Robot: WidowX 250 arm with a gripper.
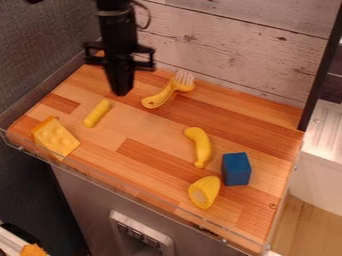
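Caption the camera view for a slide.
End effector over wooden counter near yellow brush and stick, with toy cheese, banana and blue block.

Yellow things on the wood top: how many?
5: cheese wedge left, stick beyond it, brush at back, banana centre-right, cut piece near blue block. Gripper may hide more.

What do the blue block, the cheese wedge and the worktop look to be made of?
Blue block: painted wood or plastic, smooth and evenly coloured; the look leaves it open.
Cheese wedge: likely moulded plastic, given its uniform yellow and shaped hollows.
Worktop: wood or a wood-look print, judging by its strips in differing browns.
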